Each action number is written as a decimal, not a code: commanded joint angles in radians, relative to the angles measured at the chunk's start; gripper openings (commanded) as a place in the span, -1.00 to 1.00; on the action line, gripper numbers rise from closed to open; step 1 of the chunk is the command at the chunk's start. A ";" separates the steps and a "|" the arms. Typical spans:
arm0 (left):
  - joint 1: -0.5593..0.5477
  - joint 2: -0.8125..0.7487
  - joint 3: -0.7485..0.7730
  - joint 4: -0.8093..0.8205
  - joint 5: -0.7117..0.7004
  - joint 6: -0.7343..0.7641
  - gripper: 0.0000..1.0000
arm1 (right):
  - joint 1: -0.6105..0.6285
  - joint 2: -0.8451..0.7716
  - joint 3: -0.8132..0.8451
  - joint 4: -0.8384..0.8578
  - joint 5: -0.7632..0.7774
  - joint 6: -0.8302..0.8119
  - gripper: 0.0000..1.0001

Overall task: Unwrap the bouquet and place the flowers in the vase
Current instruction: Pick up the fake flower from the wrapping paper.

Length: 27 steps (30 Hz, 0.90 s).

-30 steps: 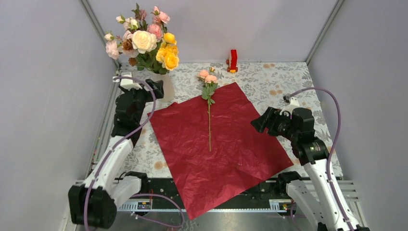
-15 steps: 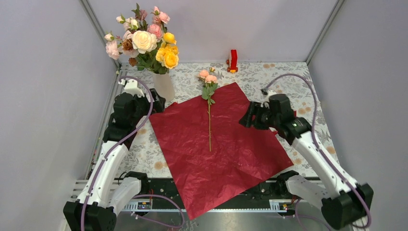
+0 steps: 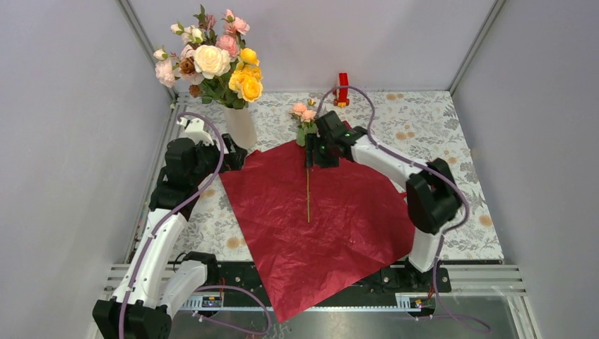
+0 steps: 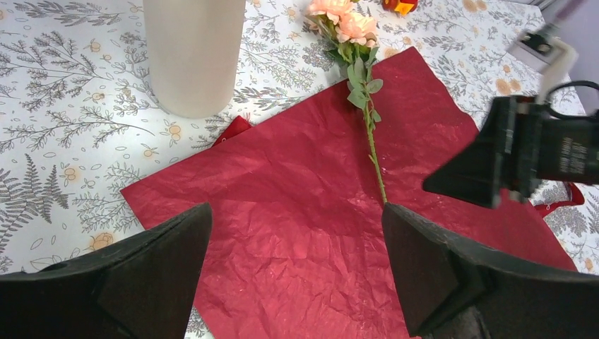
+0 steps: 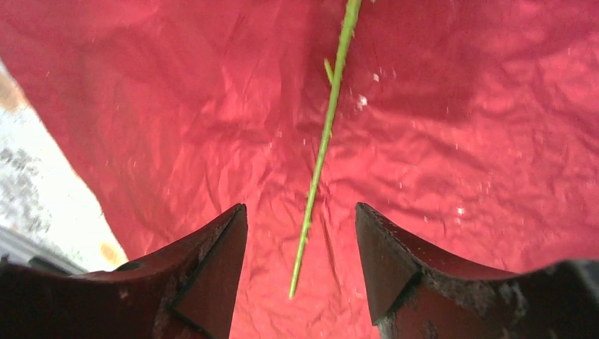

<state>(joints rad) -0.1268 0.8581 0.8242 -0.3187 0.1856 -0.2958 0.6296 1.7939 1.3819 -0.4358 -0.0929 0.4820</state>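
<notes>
The cream vase [image 3: 240,126] stands at the back left and holds several pink, peach and yellow flowers [image 3: 212,63]. One peach-bloomed flower [image 3: 308,185] lies alone on the flattened dark red wrapping paper [image 3: 325,219], its blooms [image 4: 346,20] just past the paper's far corner. My right gripper [image 3: 312,154] hovers low over the upper stem. In the right wrist view its jaws are open on either side of the green stem [image 5: 321,155] and do not touch it. My left gripper [image 4: 297,272] is wide open and holds nothing, above the paper's left corner near the vase [image 4: 194,56].
A small red and yellow toy block [image 3: 342,90] stands at the back edge of the floral tablecloth [image 3: 417,116]. Grey walls close in the left, right and far sides. The red paper overhangs the metal rail [image 3: 487,279] at the near edge.
My right arm has swung left from the table's right side across the paper to above the stem, its jaws narrowing. My left arm has drawn back slightly from the vase.
</notes>
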 commanded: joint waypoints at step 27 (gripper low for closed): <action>0.057 0.041 0.069 -0.003 0.158 -0.023 0.97 | 0.100 0.454 0.406 -0.203 0.325 0.025 -0.16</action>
<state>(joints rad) -0.0795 0.9119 0.8574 -0.3584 0.3122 -0.3138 0.7120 2.2166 1.7470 -0.6090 0.1513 0.4877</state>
